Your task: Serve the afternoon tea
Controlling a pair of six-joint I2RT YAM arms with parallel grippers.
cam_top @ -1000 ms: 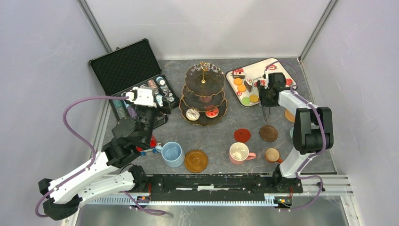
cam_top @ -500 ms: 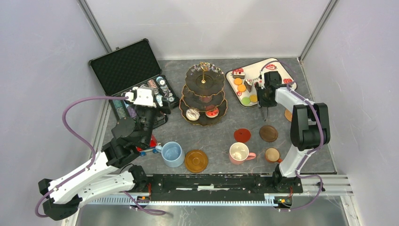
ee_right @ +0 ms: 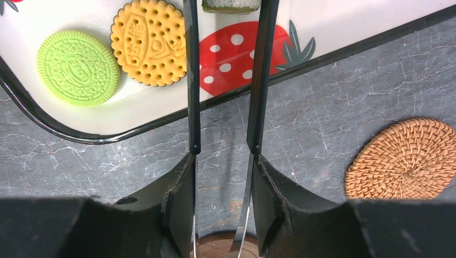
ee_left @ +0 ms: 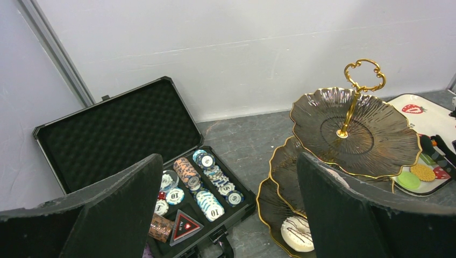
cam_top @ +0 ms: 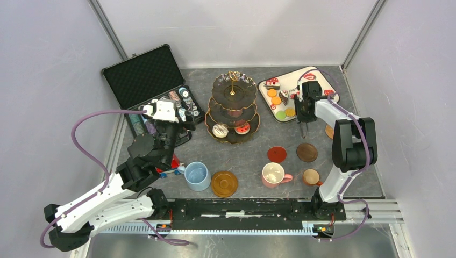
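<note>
Holding thin tongs (ee_right: 192, 80), the right claw (ee_right: 221, 161) is nearly closed at the edge of the tray (ee_right: 54, 130), which carries a green biscuit (ee_right: 78, 67) and a yellow biscuit (ee_right: 149, 42). A greenish piece (ee_right: 231, 5) between the tong tips is cut off by the frame. The left claw (ee_left: 228, 161) gapes empty beside the stand (ee_left: 322, 107), whose bottom tier holds a donut (ee_left: 297, 234). The open case (ee_left: 115, 134) holds poker chips (ee_left: 207, 196).
</note>
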